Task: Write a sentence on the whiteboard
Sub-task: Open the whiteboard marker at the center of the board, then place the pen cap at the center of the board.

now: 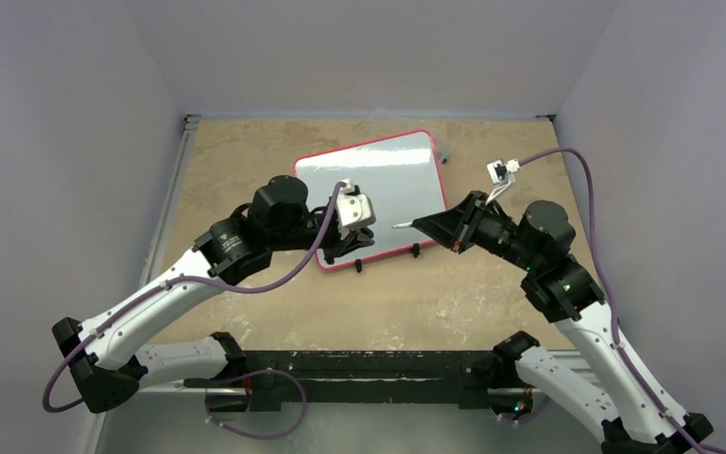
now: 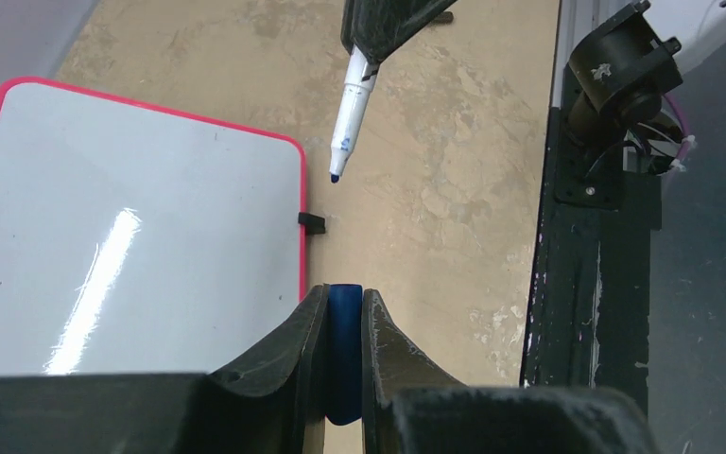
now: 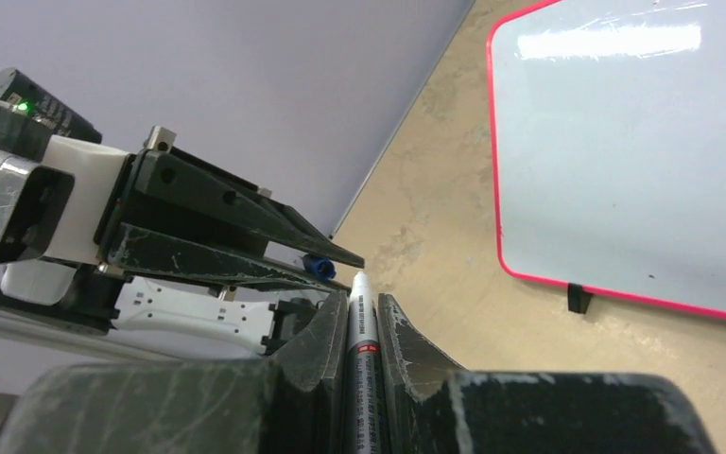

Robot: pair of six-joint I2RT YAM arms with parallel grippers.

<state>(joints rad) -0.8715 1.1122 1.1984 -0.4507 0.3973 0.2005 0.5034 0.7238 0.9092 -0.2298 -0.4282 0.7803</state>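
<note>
From above, the whiteboard (image 1: 378,184) lies flat on the table (image 1: 246,161), in the upper middle of the picture. It looks blank. My left pincer (image 1: 345,248) is at the board's lower left corner. My right pincer (image 1: 423,225) is at the lower right edge, clenched on a pen (image 1: 403,226) that points left.

In my left wrist view, my left pincer squeezes a blue cap (image 2: 345,359) at the bottom middle. The pen comes in from the top. Its dark tip is bare and near the board's edge.

In my right wrist view, the pen sits tight between my fingers at the bottom. The board is at the upper right, and I see no writing on it.

So I think the cap is off and the pen is ready. All the writing is left to do.
</note>
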